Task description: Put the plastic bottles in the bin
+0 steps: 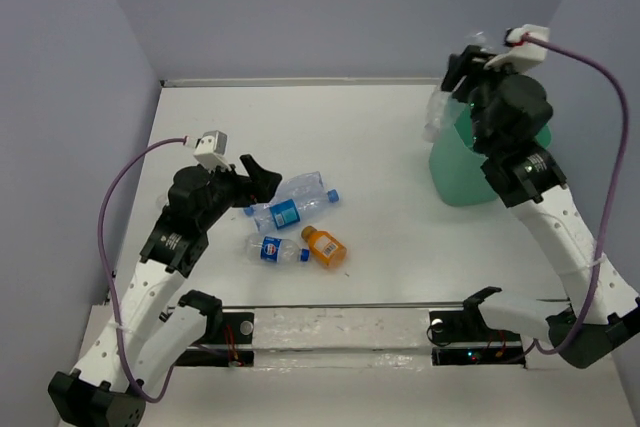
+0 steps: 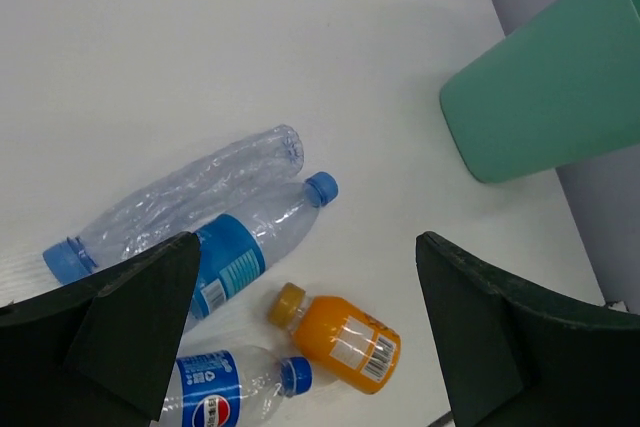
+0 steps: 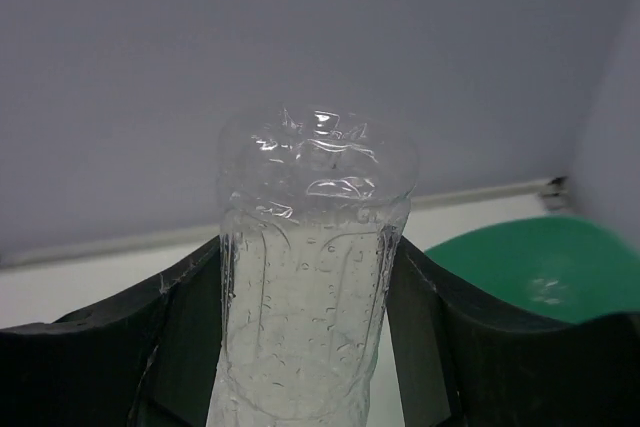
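Where the teal bin (image 1: 462, 175) stands at the far right of the table (image 1: 380, 127), a clear bottle (image 3: 310, 277) is pinched between the right gripper's (image 3: 305, 292) fingers, seemingly just at the rim. Well apart, four more lie clustered: a crushed clear bottle (image 2: 190, 192), a blue-labelled bottle (image 2: 240, 252), a Pepsi bottle (image 2: 225, 397) and a short orange bottle (image 2: 345, 342). The left gripper (image 2: 305, 247) hovers over them, jaws spread wide.

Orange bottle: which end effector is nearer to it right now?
Left. The left end effector hangs open close by the orange bottle, just left of it. The right end effector is across the table at the bin, shut on a clear bottle.
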Action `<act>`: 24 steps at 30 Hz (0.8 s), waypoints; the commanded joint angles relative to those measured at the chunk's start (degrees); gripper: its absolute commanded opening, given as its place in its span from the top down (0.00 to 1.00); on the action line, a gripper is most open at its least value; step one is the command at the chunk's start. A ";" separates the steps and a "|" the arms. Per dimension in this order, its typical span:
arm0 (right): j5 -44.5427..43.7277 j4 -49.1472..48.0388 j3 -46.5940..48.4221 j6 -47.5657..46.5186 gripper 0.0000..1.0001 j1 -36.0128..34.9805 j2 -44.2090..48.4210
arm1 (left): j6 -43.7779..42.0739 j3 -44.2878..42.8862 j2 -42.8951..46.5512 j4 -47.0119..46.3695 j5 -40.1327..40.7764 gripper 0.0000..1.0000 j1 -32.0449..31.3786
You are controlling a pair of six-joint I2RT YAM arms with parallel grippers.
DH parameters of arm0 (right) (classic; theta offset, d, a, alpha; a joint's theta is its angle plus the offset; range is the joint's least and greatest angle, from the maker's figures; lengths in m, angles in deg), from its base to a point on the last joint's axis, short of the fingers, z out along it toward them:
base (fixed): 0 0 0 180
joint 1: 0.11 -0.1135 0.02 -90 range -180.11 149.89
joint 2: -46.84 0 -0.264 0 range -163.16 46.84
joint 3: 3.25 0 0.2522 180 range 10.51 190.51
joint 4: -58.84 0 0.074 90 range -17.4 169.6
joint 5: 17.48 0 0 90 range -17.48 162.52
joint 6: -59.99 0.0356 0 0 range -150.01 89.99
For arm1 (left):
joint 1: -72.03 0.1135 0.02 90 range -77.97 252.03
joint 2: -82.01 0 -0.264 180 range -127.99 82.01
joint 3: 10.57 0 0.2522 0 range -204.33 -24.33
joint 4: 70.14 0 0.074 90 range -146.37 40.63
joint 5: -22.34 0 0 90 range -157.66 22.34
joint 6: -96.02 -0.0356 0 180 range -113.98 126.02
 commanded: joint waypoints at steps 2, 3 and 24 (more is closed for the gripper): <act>-14.48 -8.79 4.76 -11.04 0.59 13.15 -3.30 | 10.86 -1.95 5.67 8.80 2.83 0.01 0.28; -15.36 -9.84 4.24 -11.75 0.59 14.81 -3.65 | 12.37 -1.24 6.90 10.03 3.27 0.01 0.36; 9.66 -2.21 -3.24 5.20 0.01 17.58 0.12 | 20.47 -0.18 -7.22 33.86 5.65 0.01 -9.64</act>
